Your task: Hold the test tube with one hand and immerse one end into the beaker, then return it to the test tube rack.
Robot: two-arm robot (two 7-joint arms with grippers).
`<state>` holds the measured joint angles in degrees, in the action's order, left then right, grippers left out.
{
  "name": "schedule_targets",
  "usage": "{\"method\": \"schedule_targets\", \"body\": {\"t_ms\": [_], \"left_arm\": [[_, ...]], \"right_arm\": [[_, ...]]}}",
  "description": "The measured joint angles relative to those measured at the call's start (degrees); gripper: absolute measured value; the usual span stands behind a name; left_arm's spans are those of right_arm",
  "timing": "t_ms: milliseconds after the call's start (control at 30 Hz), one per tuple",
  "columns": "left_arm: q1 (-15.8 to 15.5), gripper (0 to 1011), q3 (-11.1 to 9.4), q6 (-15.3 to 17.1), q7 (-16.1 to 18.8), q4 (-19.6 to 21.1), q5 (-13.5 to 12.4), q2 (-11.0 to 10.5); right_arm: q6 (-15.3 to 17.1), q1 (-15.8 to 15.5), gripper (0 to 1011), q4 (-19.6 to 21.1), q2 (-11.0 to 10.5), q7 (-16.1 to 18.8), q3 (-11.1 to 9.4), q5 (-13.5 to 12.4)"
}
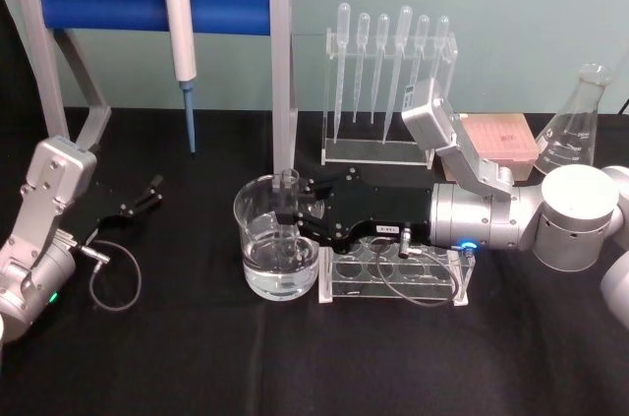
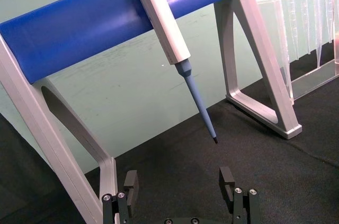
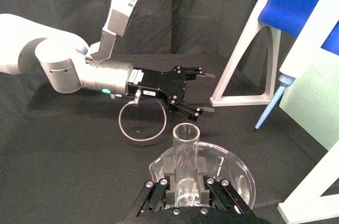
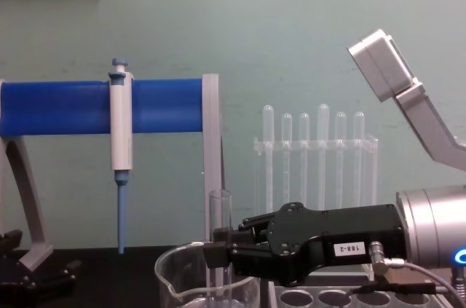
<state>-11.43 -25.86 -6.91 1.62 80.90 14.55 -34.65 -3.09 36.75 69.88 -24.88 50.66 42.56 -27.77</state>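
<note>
Head view: the test tube is held upright inside the beaker, pinched between the right gripper's fingers, with its lower end set in clear liquid. A rack is placed just beside the beaker. The left gripper is parked well apart, fingers spread.

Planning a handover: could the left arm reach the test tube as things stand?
Probably not cleanly: the right tool is shut on the test tube inside the beaker, whose wall faces the left tool.
</note>
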Motion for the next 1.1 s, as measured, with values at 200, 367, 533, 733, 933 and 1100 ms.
{"method": "schedule_targets", "body": {"t_ms": [200, 367, 533, 733, 933, 1100], "left_arm": [[0.00, 1000, 0.00, 0.00, 0.00, 0.00, 0.00, 0.00], [0.00, 1000, 0.00, 0.00, 0.00, 0.00, 0.00, 0.00], [0.00, 1000, 0.00, 0.00, 0.00, 0.00, 0.00, 0.00], [0.00, 1000, 0.00, 0.00, 0.00, 0.00, 0.00, 0.00], [0.00, 1000, 0.00, 0.00, 0.00, 0.00, 0.00, 0.00], [0.00, 1000, 0.00, 0.00, 0.00, 0.00, 0.00, 0.00]], "right_arm": [[0.00, 0.00, 238, 0.00, 0.00, 0.00, 0.00, 0.00], [0.00, 0.00, 238, 0.00, 0.00, 0.00, 0.00, 0.00], [0.00, 0.00, 238, 0.00, 0.00, 0.00, 0.00, 0.00], [0.00, 0.00, 238, 0.00, 0.00, 0.00, 0.00, 0.00], [0.00, 0.00, 237, 0.00, 0.00, 0.00, 0.00, 0.00], [0.00, 0.00, 238, 0.00, 0.00, 0.00, 0.00, 0.00]]}}
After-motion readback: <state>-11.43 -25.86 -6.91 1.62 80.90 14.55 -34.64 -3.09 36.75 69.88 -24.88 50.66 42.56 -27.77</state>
